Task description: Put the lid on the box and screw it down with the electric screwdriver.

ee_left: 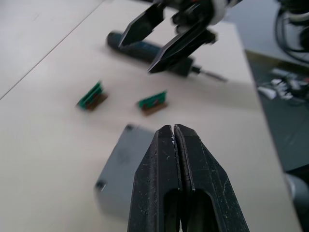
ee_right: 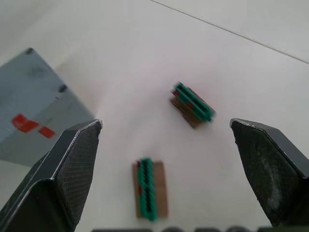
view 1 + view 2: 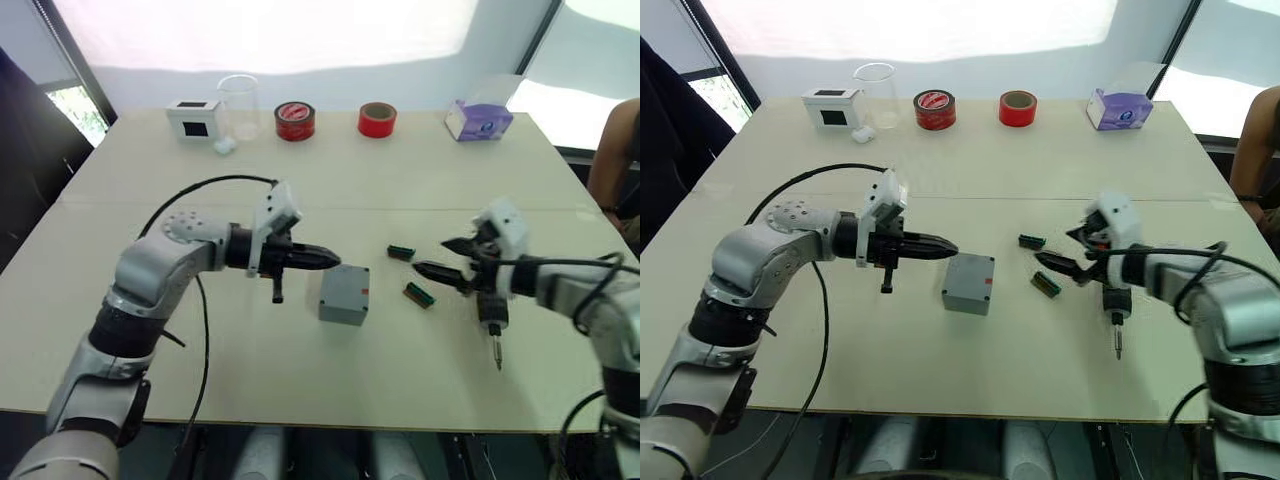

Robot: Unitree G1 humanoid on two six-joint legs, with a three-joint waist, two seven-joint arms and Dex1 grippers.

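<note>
My right gripper [image 3: 432, 257] is wide open, just above the long black pen-shaped electric screwdriver [image 3: 491, 318], whose long axis runs toward me, bit nearest. Left gripper [image 3: 328, 261] is closed and empty, tips beside the lidded small square grey box [image 3: 344, 294] at table centre. Right arm is nearer the driver.

Box [image 3: 344, 294]: matt grey plastic look, smooth faces, just beyond the closed left gripper [image 1: 174, 133] fingertips. Left fingers [image 1: 203, 179]: black, slightly rough. Right gripper [image 2: 166, 130] pads [image 2: 65, 169]: fine cross-hatched black texture; two green circuit pieces [image 2: 193, 104] between the spread fingers. Table [image 3: 300, 190]: matt, pale, smooth.
</note>
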